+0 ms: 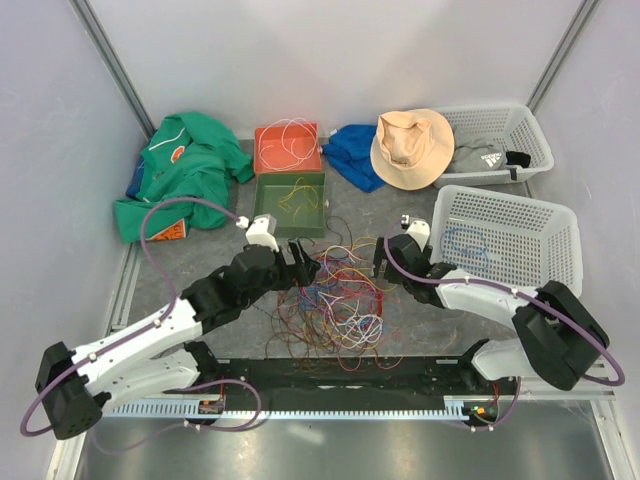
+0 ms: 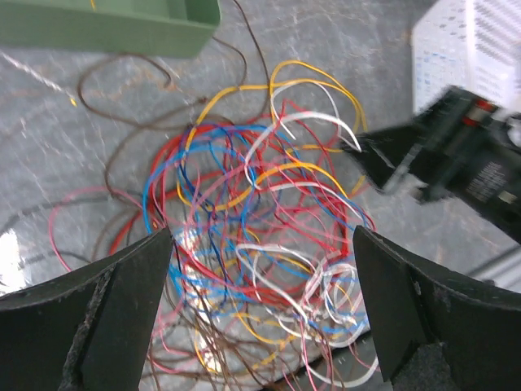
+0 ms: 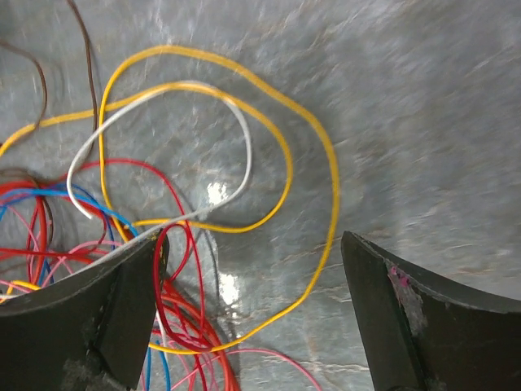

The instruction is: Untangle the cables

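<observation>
The cables (image 1: 335,300) lie in a loose tangle of red, blue, yellow, white, pink and brown strands on the grey table between my two arms. My left gripper (image 1: 305,265) hangs over the tangle's upper left edge. In the left wrist view it (image 2: 260,236) stands open, and the cables (image 2: 260,212) lie below it with nothing gripped. My right gripper (image 1: 380,262) is at the tangle's upper right edge. In its wrist view it (image 3: 252,238) is open above a yellow loop (image 3: 326,163), with a white strand (image 3: 244,138) and red strands (image 3: 183,301) by its left finger.
A green tray (image 1: 288,235) and an orange tray (image 1: 285,168), each holding a few wires, sit behind the tangle. A white basket (image 1: 450,215) stands to the right, with a second basket (image 1: 520,125), a hat (image 1: 412,147) and blue cloth (image 1: 355,155) behind. Green clothing (image 1: 185,170) lies far left.
</observation>
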